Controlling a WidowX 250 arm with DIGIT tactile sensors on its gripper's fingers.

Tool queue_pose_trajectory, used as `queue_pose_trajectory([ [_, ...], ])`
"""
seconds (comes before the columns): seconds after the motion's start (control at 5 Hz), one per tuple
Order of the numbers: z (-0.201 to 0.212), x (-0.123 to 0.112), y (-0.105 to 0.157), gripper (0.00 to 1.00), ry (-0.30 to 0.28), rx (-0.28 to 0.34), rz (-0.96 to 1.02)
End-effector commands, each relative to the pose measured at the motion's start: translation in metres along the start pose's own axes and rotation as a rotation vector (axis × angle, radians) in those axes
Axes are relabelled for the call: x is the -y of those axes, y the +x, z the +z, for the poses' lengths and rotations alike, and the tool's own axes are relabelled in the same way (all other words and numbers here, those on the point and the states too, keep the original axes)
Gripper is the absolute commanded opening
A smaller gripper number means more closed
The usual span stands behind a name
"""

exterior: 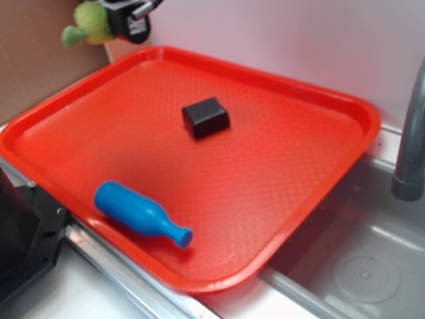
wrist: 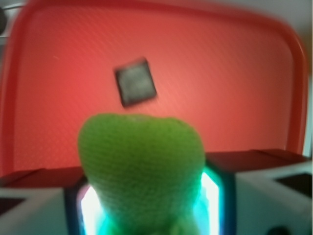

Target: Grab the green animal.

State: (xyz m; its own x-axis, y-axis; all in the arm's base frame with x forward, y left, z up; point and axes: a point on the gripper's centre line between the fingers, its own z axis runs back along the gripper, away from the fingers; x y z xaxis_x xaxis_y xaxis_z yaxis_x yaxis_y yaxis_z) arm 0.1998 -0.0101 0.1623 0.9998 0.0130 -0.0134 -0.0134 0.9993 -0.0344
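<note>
Tool [exterior: 114,25] is clamped on the green animal [exterior: 87,26], up at the top-left corner of the exterior view, well above the red tray [exterior: 285,199]. Wrist view: green animal fills the lower centre, pinched between my two fingers [wrist: 36,205], tray far below. On the tray, left to right: blue bottle [exterior: 141,214] lying on its side near the front-left rim, neck pointing right; black block [exterior: 206,117] near the middle, well apart from the bottle. Tray sits on the white counter beside the grey sink. Grey faucet pipe [exterior: 412,133] stands at the far right edge.
</note>
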Motion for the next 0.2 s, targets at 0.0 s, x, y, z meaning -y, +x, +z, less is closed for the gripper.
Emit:
queue_pose_trajectory([
  [0.0, 0.0075, 0.0233, -0.0095, 0.00, 0.035, 0.026, 0.067],
])
